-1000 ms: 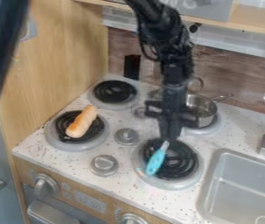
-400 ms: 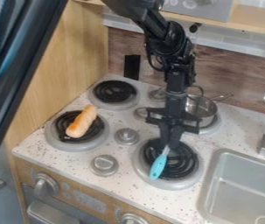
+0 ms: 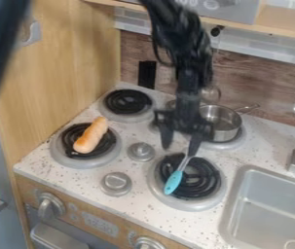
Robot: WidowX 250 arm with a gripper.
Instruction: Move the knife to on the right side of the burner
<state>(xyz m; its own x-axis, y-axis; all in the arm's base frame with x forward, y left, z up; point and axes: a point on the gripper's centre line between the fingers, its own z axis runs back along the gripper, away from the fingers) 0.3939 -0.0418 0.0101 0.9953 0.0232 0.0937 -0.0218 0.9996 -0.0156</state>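
On your left, a golden-brown toy bread roll lies on a black coil burner with a grey rim. Next come two round grey knobs on the speckled white surface. Your knife with a turquoise handle and thin grey blade lies slanted over the left part of the near black coil burner; above it hangs your black pincer, fingers apart (whether one touches the blade, you can't tell). Farther right sit a shiny metal pot and a grey sink.
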